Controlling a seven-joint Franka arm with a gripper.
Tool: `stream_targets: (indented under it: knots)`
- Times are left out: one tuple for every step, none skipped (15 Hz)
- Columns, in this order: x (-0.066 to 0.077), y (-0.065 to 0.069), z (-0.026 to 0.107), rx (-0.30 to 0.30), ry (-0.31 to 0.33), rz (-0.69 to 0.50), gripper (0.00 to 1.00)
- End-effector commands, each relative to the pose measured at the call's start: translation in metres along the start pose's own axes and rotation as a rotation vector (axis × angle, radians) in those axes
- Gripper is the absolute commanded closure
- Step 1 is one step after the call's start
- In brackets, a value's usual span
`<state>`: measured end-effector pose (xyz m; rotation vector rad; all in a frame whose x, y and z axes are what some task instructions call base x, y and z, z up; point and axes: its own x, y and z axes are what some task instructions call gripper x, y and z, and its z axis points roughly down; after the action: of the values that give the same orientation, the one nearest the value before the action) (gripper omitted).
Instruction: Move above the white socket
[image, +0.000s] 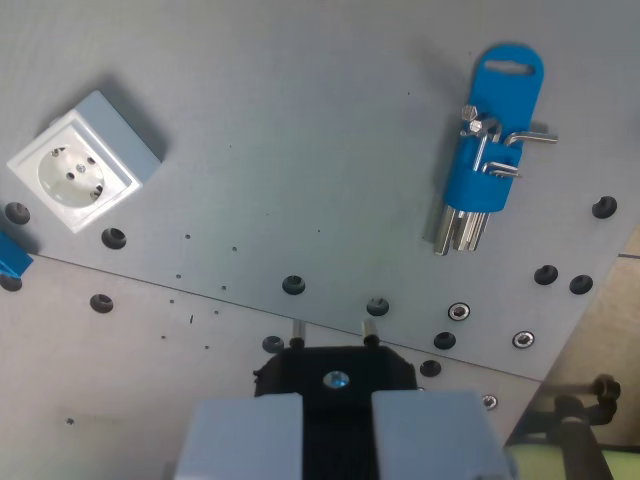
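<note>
The gripper (337, 437) is seen nearest, at the bottom edge, its two grey fingers (245, 435) parted by a narrow dark gap with nothing held between them. Just beyond them the gripper's own black body shows against the grey table (300, 160). The white socket (83, 162) is set at the wrist view's far left, well apart from the gripper. A blue hex key holder (494, 140) with metal keys lies at the upper right.

Two pale grey-blue, blocky fingers (250, 435) of the gripper (337, 440) are being shown at the bottom edge, separated by a black body being marked by one silver screw (337, 379).
</note>
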<state>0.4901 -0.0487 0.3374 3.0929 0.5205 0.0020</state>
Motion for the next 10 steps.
stream_targets:
  knots:
    - [-0.0002,0.0001,0.0001,0.000,0.000,-0.001,1.00]
    - [-0.0002,0.0001,0.0001,0.000,0.000,-0.001,1.00]
    - [-0.0002,0.0001,0.0001,0.000,0.000,-0.001,1.00]
    - [-0.0002,0.0000,0.0001,0.000,0.000,-0.001,1.00]
    - [-0.0002,-0.0001,0.0003,0.000,-0.001,-0.003,1.00]
    - [-0.0003,-0.0002,0.0005,0.000,-0.001,-0.006,1.00]
    - [-0.0003,-0.0005,0.0009,0.000,-0.001,-0.009,1.00]
    - [-0.0004,-0.0009,0.0014,0.001,-0.001,-0.013,1.00]
    - [-0.0006,-0.0014,0.0021,0.001,0.000,-0.018,1.00]
    - [-0.0008,-0.0020,0.0031,0.000,0.000,-0.024,1.00]
